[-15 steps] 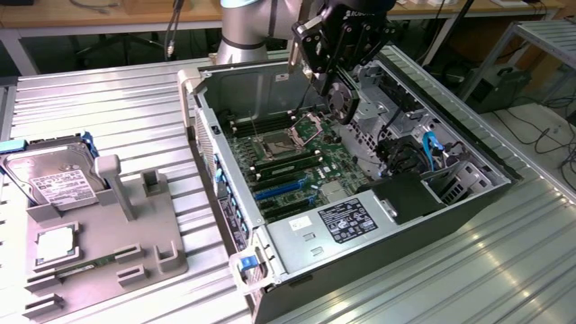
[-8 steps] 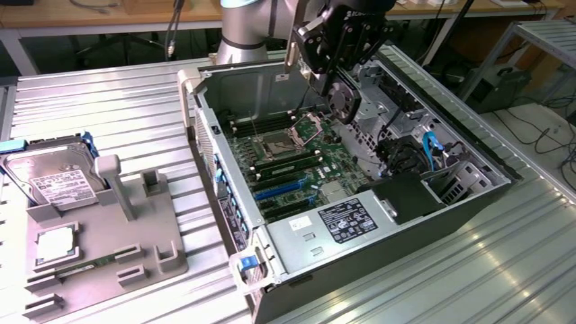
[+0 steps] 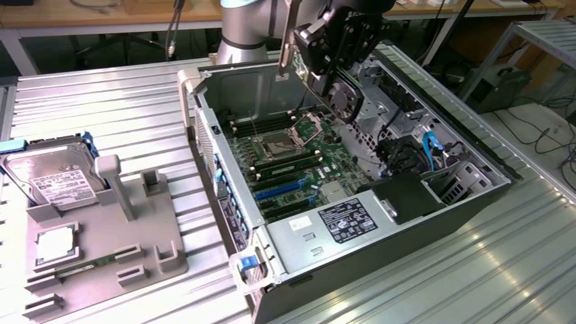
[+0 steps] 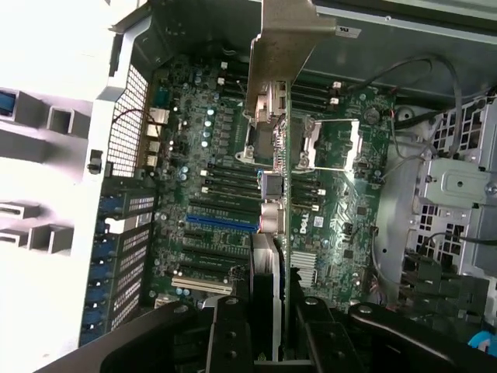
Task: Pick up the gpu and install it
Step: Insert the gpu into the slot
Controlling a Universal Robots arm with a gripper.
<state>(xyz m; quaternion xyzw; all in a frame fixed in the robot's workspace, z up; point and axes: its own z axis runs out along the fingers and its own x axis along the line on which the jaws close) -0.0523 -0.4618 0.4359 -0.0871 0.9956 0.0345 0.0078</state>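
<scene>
One card, the gpu (image 3: 342,94), is in your gripper (image 3: 335,57). The jaws are closed partway on its thin body and hold it firmly. It hangs on edge over the open case (image 3: 243,88), apart from the motherboard (image 3: 288,162), I judge because the slots (image 4: 221,221) accept a card edge-first. The pale bracket (image 3: 286,50) is on the exterior view's left.

The case (image 3: 191,108) was set on the table (image 3: 117,101), with a tray (image 3: 135,236) laid at the exterior view's left of it. On the tray, a drive (image 3: 50,175) was stood behind a memory stick (image 3: 85,264). The gpu (image 3: 346,100) was held in the gripper (image 3: 335,54) above the motherboard (image 3: 288,169) inside the case.
</scene>
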